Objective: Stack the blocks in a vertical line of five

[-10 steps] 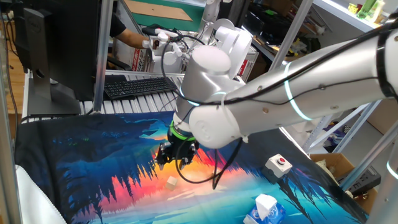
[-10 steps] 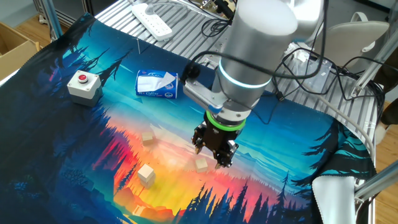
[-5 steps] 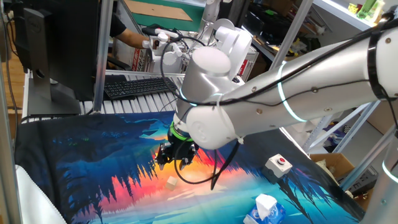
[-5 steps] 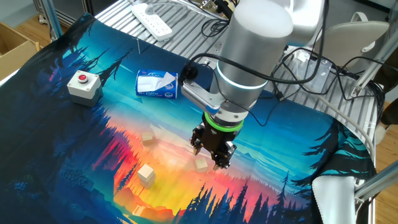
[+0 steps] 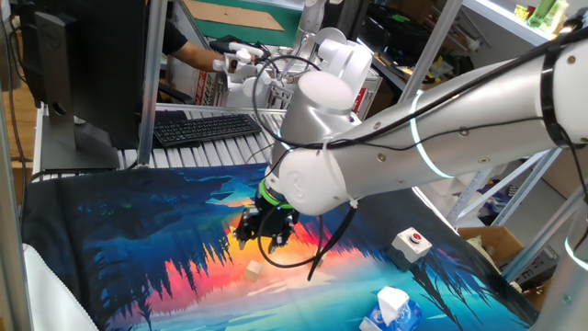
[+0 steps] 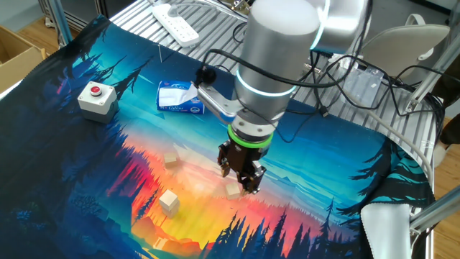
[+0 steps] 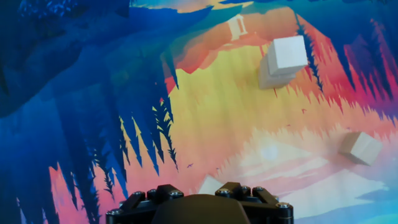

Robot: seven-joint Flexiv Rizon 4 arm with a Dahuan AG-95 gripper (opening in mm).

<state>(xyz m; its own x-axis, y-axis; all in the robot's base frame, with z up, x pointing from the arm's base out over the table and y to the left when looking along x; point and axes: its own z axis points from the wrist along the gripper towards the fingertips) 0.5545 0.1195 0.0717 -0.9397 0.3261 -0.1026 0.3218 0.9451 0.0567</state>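
My gripper (image 6: 241,178) hangs low over the mat (image 6: 86,180), fingers pointing down. One tan block (image 6: 232,191) lies on the mat right beside the fingertips and shows as a pale corner (image 7: 210,184) at the bottom of the hand view. A block stack (image 6: 169,202) stands to the left; in the hand view (image 7: 283,60) it looks two high. A single block (image 6: 171,158) lies farther back, also in the hand view (image 7: 360,148). One fixed view shows my gripper (image 5: 266,234) above a block (image 5: 253,270). The gripper fingers show at the bottom of the hand view.
A white box with a red button (image 6: 96,98) sits at the left of the mat, also in one fixed view (image 5: 412,243). A blue-and-white carton (image 6: 181,96) lies behind the gripper. A small pale shape (image 6: 159,243) lies near the mat's front edge.
The gripper has barely moved in the other fixed view, staying low beside the same block. The blocks have not moved.
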